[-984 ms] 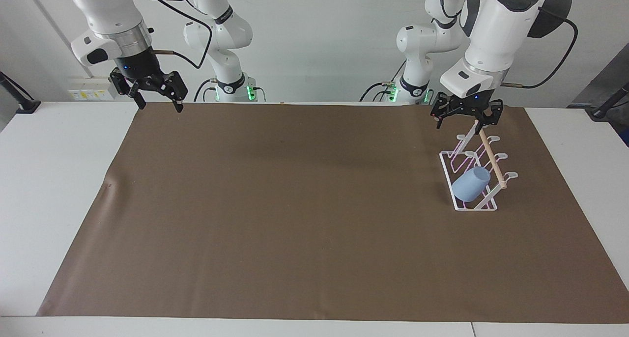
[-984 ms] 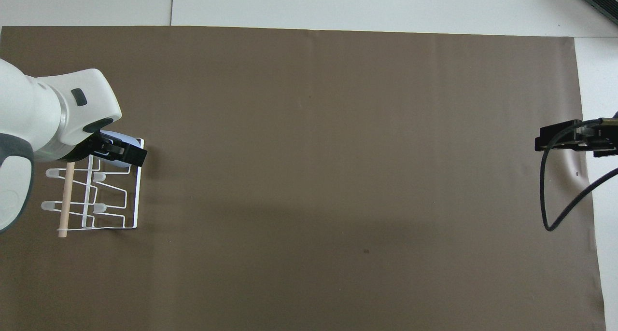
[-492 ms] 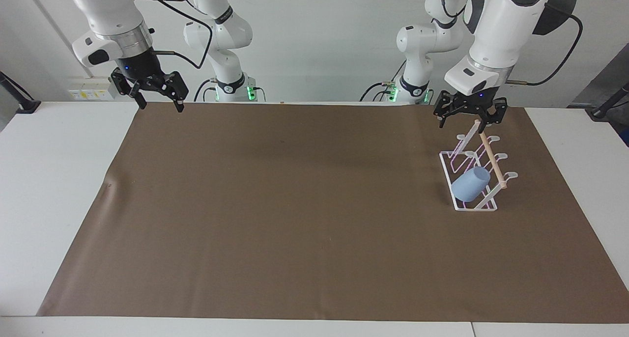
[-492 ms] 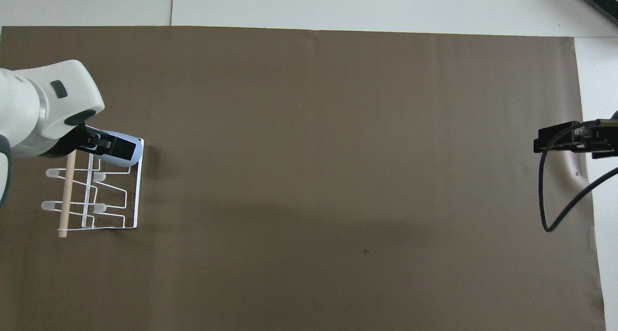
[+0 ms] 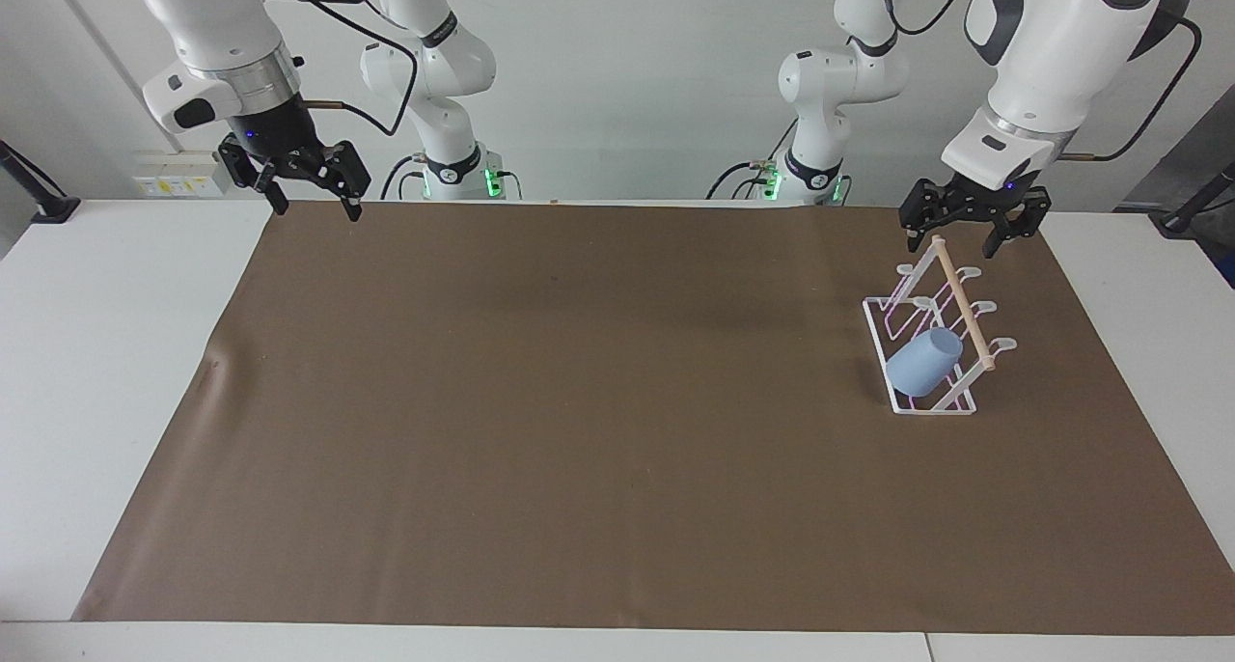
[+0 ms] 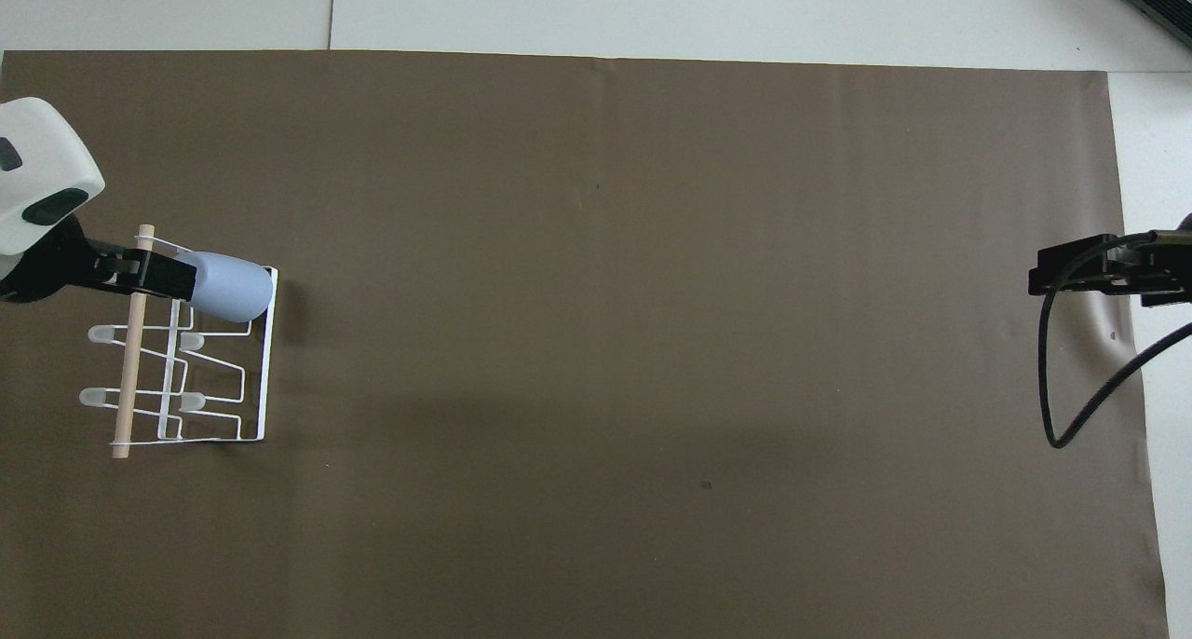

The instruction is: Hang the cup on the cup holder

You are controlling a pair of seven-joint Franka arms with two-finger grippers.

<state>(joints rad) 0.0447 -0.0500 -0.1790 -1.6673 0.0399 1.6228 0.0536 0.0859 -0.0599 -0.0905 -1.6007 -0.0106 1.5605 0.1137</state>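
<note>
While hung tilted on the cup holder (image 5: 931,329) toward the left arm's end, cup (image 5: 924,361) at its twelve o'clock end, left gripper (image 5: 970,240) spread empty above twelve o'clock end, right gripper (image 5: 310,202) waiting, spread empty, over brown mat (image 5: 579,401) corner.

The brown mat (image 5: 579,401) is lying open across its middle, giving grippers wide passage. Only the cup holder (image 5: 950,300) with the cup (image 5: 924,361) is standing in the way, toward the left arm's end.
</note>
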